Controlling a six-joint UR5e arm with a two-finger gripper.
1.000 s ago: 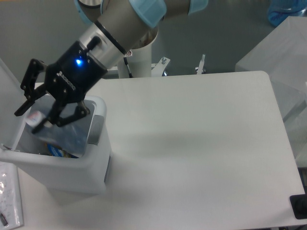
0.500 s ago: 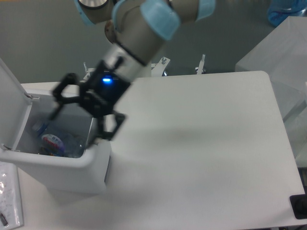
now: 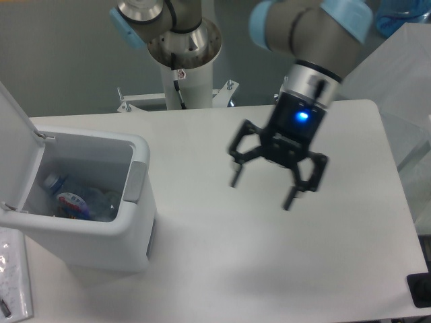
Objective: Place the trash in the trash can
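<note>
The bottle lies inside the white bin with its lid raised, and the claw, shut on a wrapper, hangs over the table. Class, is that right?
Not quite. In the camera view the claw is open and holds nothing; no wrapper is between its fingers. The rest stands: the bottle lies inside the white bin, whose lid is raised, and the claw hangs over the table.

Trash can [image 3: 101, 222]: on desk [image 3: 222, 269], left side
Bottle [image 3: 75, 202]: inside trash can
Gripper [image 3: 262, 190]: above desk centre, right of trash can

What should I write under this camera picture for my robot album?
Bottle lying in the open trash can, and the robot's gripper open and empty above the white table.
</note>
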